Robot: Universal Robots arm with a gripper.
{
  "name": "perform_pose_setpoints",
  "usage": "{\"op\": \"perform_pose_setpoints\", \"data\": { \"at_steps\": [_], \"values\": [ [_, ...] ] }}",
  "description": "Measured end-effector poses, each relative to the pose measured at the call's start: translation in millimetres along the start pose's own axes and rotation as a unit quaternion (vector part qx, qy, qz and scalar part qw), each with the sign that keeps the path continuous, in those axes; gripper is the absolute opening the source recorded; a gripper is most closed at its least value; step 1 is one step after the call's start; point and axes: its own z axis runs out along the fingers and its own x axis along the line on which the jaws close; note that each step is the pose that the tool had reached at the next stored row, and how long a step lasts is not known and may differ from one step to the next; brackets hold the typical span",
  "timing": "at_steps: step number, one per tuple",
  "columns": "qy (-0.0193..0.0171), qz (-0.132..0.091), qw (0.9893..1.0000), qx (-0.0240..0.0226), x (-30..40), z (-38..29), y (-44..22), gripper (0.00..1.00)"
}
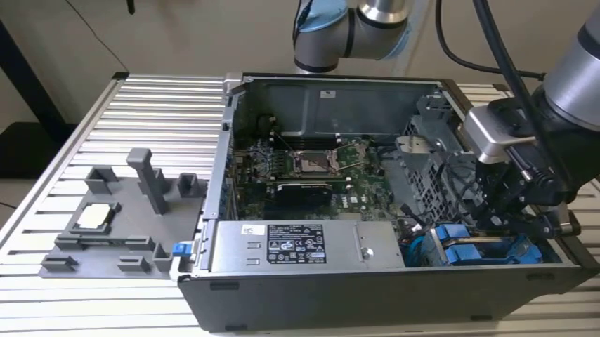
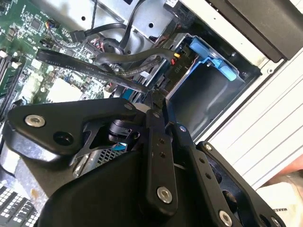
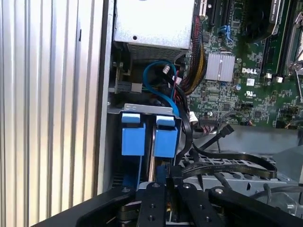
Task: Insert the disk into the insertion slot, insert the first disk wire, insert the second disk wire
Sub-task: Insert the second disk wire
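Down inside the open computer case, two bright blue bracket tabs [image 3: 149, 135] sit side by side at the mouth of the grey drive cage [image 3: 142, 109]. The black claw [image 3: 163, 189] hangs just beside them, linkages filling the foreground. A blue cable [image 3: 158, 87] loops above the tabs, black flat cables [image 3: 232, 163] curl nearby, and the green motherboard [image 3: 246, 80] lies beyond. The ribbed tabletop [image 3: 47, 113] runs alongside the case.

An open computer case [image 1: 310, 295] lay on a ribbed aluminium table [image 1: 159, 126]. Inside sat a green motherboard [image 1: 310, 168] and a grey power-supply box [image 1: 291, 246]. A grey fixture block [image 1: 122, 225] stood beside the case.
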Motion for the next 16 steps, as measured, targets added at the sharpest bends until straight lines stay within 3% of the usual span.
{"op": "perform_pose_setpoints", "data": {
  "at_steps": [7, 16],
  "values": [
    [0.0031, 0.037, 0.9993, 0.0051, -2.5, 6.1, -3.1, 0.16],
    [0.0037, 0.046, 0.9989, 0.0058, -2.8, 10.4, -7.7, 0.16]
  ]
}}
